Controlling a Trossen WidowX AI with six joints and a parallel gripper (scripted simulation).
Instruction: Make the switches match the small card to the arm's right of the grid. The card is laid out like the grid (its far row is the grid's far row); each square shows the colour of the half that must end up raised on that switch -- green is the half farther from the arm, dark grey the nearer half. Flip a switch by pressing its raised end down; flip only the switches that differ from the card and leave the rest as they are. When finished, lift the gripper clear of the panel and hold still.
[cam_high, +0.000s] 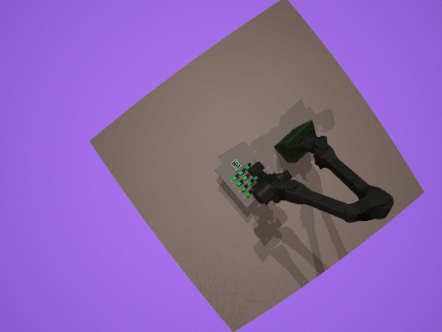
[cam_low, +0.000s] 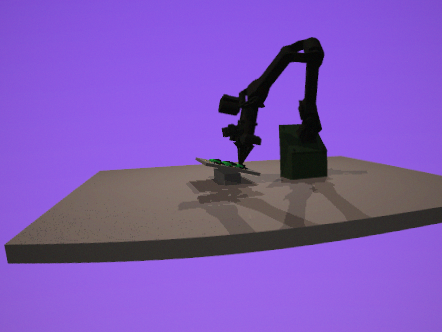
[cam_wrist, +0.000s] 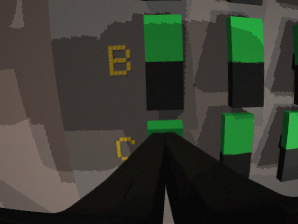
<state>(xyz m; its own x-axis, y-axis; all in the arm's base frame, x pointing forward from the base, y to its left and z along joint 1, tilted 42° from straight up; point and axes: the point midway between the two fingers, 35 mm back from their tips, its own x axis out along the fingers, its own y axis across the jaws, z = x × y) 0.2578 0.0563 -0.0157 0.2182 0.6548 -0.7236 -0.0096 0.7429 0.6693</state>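
The tilted grey panel (cam_high: 223, 170) (cam_low: 256, 173) (cam_wrist: 85, 142) bears rows of green and dark switches. The small card (cam_high: 236, 164) lies on the panel beside the grid; its squares are too small to read surely. My gripper (cam_low: 242, 163) (cam_wrist: 162, 143) is shut and empty, its tips down at the panel over the switch beside the letter C (cam_wrist: 165, 125). Only that switch's green far end shows; its near half is hidden behind the fingers. Whether the tips touch it I cannot tell. The switch beside the letter B (cam_wrist: 164, 60) shows both halves, farther from the arm.
The neighbouring C-row switch (cam_wrist: 237, 134) stands right of the fingers in the wrist view, with another B-row switch (cam_wrist: 245, 61) beyond it. A grey block (cam_low: 227, 176) supports the panel. The arm's dark green base (cam_high: 295, 144) (cam_low: 306, 162) stands beyond the panel's near side.
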